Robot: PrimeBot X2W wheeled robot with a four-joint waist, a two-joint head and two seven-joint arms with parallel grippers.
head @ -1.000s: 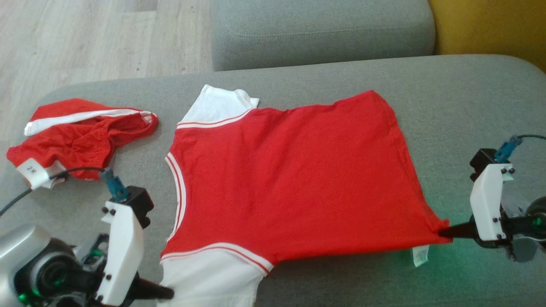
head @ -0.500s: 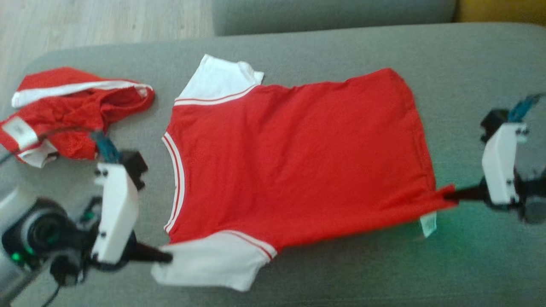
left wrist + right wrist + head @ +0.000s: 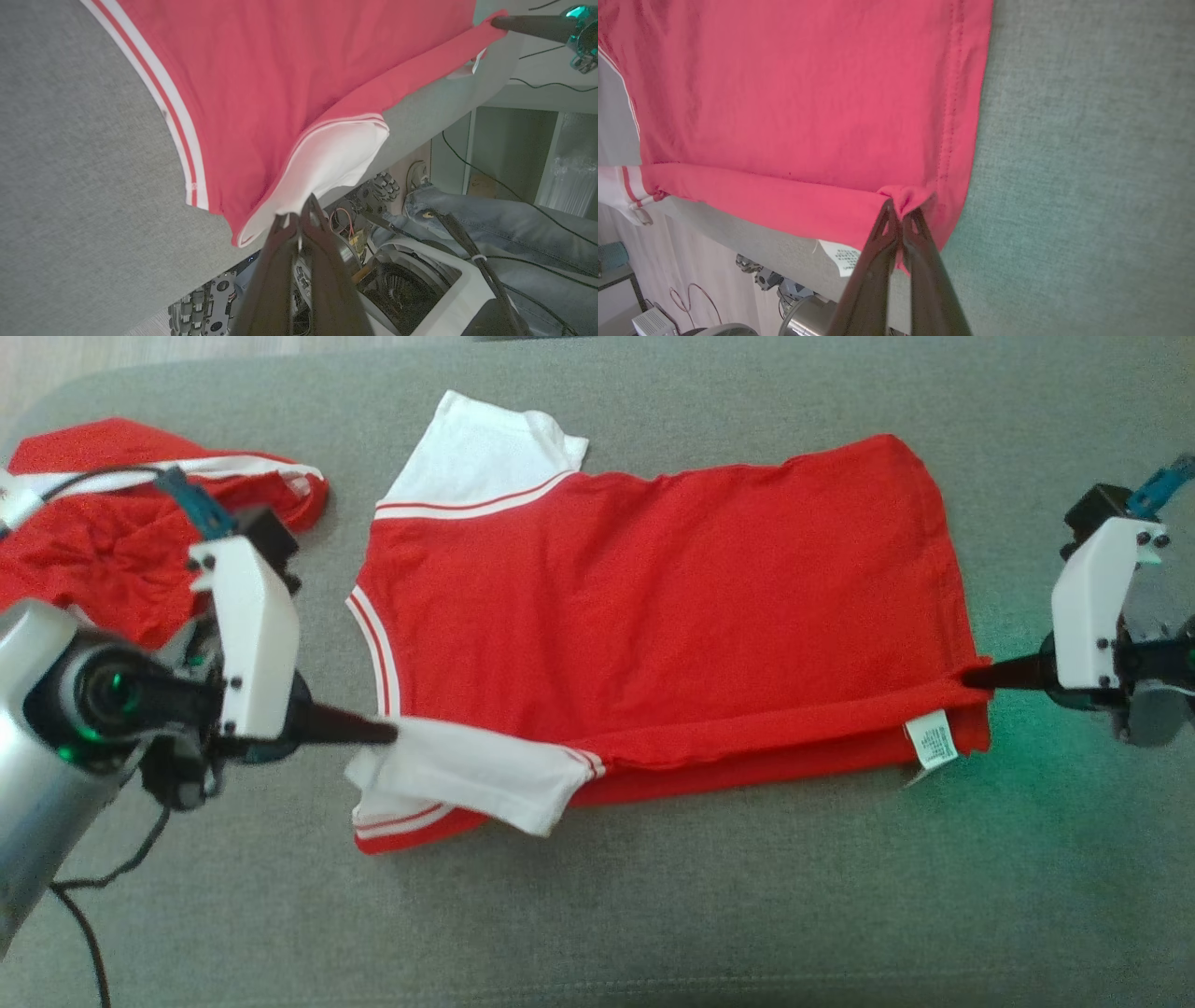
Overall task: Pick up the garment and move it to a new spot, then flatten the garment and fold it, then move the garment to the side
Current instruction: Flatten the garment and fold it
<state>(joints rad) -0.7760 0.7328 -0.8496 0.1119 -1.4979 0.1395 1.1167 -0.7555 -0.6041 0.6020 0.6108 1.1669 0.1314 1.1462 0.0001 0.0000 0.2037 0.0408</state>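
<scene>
I record the sofa (image 3: 653, 915) as grey upholstery that carries every item.

The shirt (image 3: 653, 607), red with white sleeves, lies at the centre of my head view, collar toward 9 o'clock and hem toward 3 o'clock. Its main panel lies flat. Along the 6 o'clock side a long strip is doubled over. The crease runs from sleeve to hem corner, and a lower red layer shows beyond it at 6 o'clock.

A second garment (image 3: 84, 551), red with white trim, lies crumpled at 10 o'clock of the shirt, apart from it.

The far sleeve (image 3: 476, 453) lies flat at 11 o'clock. The near sleeve (image 3: 467, 775), at 7 o'clock, rests over red cloth.

The left fingers (image 3: 387, 733) are at 8 o'clock of the shirt and point toward 3 o'clock. They are pressed together on the near sleeve's edge, and my left wrist view shows white cloth pinched at the tips.

The right fingers (image 3: 973, 678) are at 4 o'clock and point toward 9 o'clock. They are pressed together on the hem corner, and I see red cloth bunched at the tips in the right wrist view.

A white label (image 3: 931, 740) hangs from the hem at 5 o'clock, just beside the right fingers.
</scene>
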